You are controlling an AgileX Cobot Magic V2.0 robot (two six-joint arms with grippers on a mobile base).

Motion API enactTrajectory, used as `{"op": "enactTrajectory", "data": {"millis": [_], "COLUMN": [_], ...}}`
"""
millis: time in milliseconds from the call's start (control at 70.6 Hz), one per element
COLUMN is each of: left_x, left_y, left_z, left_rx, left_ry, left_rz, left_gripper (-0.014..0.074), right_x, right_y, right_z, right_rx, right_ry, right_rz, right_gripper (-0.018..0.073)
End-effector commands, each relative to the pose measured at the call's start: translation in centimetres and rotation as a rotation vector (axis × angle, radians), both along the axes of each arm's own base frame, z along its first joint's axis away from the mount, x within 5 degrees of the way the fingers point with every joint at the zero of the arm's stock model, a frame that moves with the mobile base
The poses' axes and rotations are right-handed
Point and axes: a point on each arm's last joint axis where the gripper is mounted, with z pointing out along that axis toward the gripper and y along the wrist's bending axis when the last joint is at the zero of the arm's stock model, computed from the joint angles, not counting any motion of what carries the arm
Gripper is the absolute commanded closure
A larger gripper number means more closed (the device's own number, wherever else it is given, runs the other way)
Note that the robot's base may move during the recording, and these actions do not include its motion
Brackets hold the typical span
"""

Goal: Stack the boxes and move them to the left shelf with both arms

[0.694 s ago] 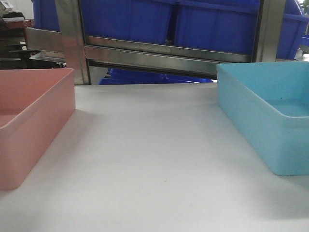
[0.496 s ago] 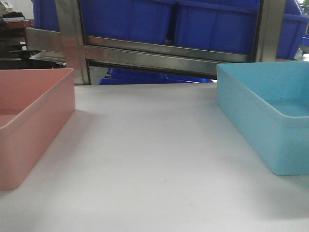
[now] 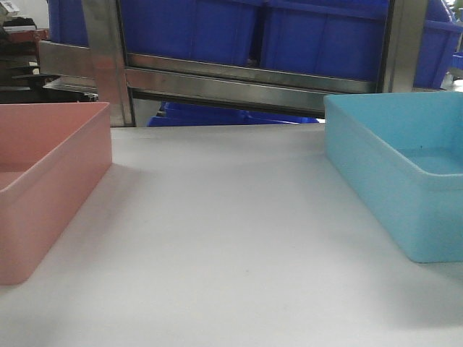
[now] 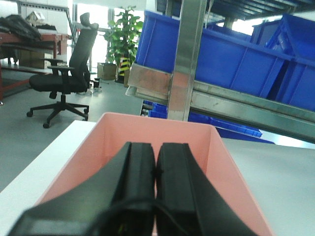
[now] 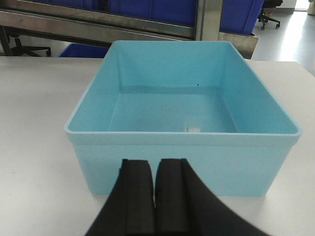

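The salmon-pink box [image 3: 43,181] stands on the white table at the left, and the light sky-blue box [image 3: 405,166] at the right; both are empty. In the left wrist view my left gripper [image 4: 156,146] is shut on nothing, hovering over the near end of the pink box [image 4: 157,130]. In the right wrist view my right gripper [image 5: 154,162] is shut on nothing, just in front of the near wall of the blue box [image 5: 182,157]. Neither gripper appears in the front view. The left shelf is out of view.
A steel rack [image 3: 239,83] with dark blue bins [image 3: 318,36] runs along the back of the white table [image 3: 231,238], with an upright post [image 3: 105,58] behind the pink box. An office chair [image 4: 66,81] stands on the floor far left.
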Motion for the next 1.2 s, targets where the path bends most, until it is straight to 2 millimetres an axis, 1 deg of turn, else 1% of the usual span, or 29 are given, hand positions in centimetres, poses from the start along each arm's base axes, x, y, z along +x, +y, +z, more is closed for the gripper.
{"op": "enactTrajectory", "data": {"millis": [0, 113, 227, 255, 269, 382, 425, 496, 552, 651, 694, 708, 751, 821, 850, 878, 892, 920, 977, 991, 1005, 1020, 1062, 1076, 1133, 1190], "left_x": [-0.3, 0.0, 1.5, 2.2, 2.4, 5.1, 6.1, 7.7, 9.3, 11.7, 12.7, 13.0, 14.4, 16.6, 17.4, 18.5, 18.9, 19.9, 21.3, 22.0, 22.3, 23.0, 24.0, 24.5, 25.6, 26.8], "left_y": [0.0, 0.0, 0.2, 0.2, 0.2, 0.3, 0.4, 0.5, 0.5, 0.6, 0.7, 0.7, 1.0, 1.4, 1.8, 2.3, 2.5, 3.3, 4.3, 5.0, 5.1, 5.9, 6.9, 7.5, 8.7, 9.9], "left_z": [3.5, 7.0, 9.9, 10.4, 10.8, 12.0, 12.5, 13.3, 14.0, 15.5, 16.0, 16.5, 17.0, 17.3, 17.9, 17.8, 18.2, 18.0, 18.4, 18.1, 18.1, 18.0, 17.8, 17.7, 17.2, 15.8], "left_rx": [0.03, 0.114, 0.114, 0.113, 0.113, 0.107, 0.104, 0.1, 0.089, 0.082, 0.088, 0.092, 0.135, 0.208, 0.215, 0.205, 0.191, 0.161, 0.114, 0.101, 0.073, 0.048, 0.024, 0.019, -0.007, 0.005], "left_ry": [-0.109, -0.022, 0.097, 0.137, 0.151, 0.306, 0.367, 0.443, 0.518, 0.628, 0.681, 0.685, 0.736, 0.826, 0.845, 0.88, 0.888, 0.924, 0.97, 0.992, 1.001, 1.008, 1.006, 1.007, 1.006, 1.03], "left_rz": [0.0, 0.019, 0.028, 0.028, 0.029, 0.031, 0.032, 0.035, 0.034, 0.04, 0.046, 0.05, 0.061, 0.066, 0.073, 0.082, 0.082, 0.086, 0.035, 0.013, -0.016, -0.033, -0.075, -0.078, -0.076, -0.069], "left_gripper": [0.06, 0.0594, 0.059, 0.058, 0.0567, 0.044, 0.0365, 0.0269, 0.0185, 0.0113, 0.0106, 0.0106, 0.0106, 0.0106, 0.0106, 0.0106, 0.0106, 0.0106, 0.0106, 0.0106, 0.0106, 0.0106, 0.0106, 0.0106, 0.0106, 0.0106], "right_x": [-0.2, -0.2, -0.2, -0.2, -0.2, -0.2, -0.2, -0.2, -0.2, -0.2, -0.2, -0.2, -0.2, -0.2, -0.2, -0.2, -0.2, -0.2, -0.2, -0.2, -0.2, -0.2, -0.2, -0.2, -0.2, -0.2], "right_y": [0.1, 0.1, 0.1, 0.1, 0.1, 0.1, 0.1, 0.1, 0.1, 0.1, 0.1, 0.1, 0.1, 0.1, 0.1, 0.1, 0.1, 0.1, 0.1, 0.1, 0.1, 0.1, 0.1, 0.1, 0.1, 0.1], "right_z": [1.5, 1.5, 1.5, 1.5, 1.5, 1.5, 1.5, 1.5, 1.5, 1.5, 1.5, 1.5, 1.5, 1.5, 1.5, 1.5, 1.5, 1.5, 1.5, 1.5, 1.5, 1.5, 1.5, 1.5, 1.5, 1.5], "right_rx": [-0.005, -0.005, -0.005, -0.005, -0.005, -0.005, -0.005, -0.005, -0.005, -0.005, -0.005, -0.005, -0.005, -0.005, -0.005, -0.005, -0.005, -0.005, -0.005, -0.005, -0.005, -0.005, -0.005, -0.005, -0.005, -0.005], "right_ry": [-0.121, -0.121, -0.121, -0.121, -0.121, -0.121, -0.121, -0.121, -0.121, -0.121, -0.121, -0.121, -0.121, -0.121, -0.121, -0.121, -0.121, -0.121, -0.121, -0.121, -0.121, -0.121, -0.121, -0.121, -0.121, -0.121], "right_rz": [0.007, 0.007, 0.007, 0.007, 0.007, 0.007, 0.007, 0.007, 0.007, 0.007, 0.007, 0.007, 0.007, 0.007, 0.007, 0.007, 0.007, 0.007, 0.007, 0.007, 0.007, 0.007, 0.007, 0.007, 0.007, 0.007], "right_gripper": [0.0524, 0.0524, 0.0524, 0.0524, 0.0524, 0.0524, 0.0524, 0.0524, 0.0524, 0.0524, 0.0524, 0.0524, 0.0524, 0.0524, 0.0524, 0.0524, 0.0524, 0.0524, 0.0524, 0.0524, 0.0524, 0.0524, 0.0524, 0.0524, 0.0524, 0.0524]}}
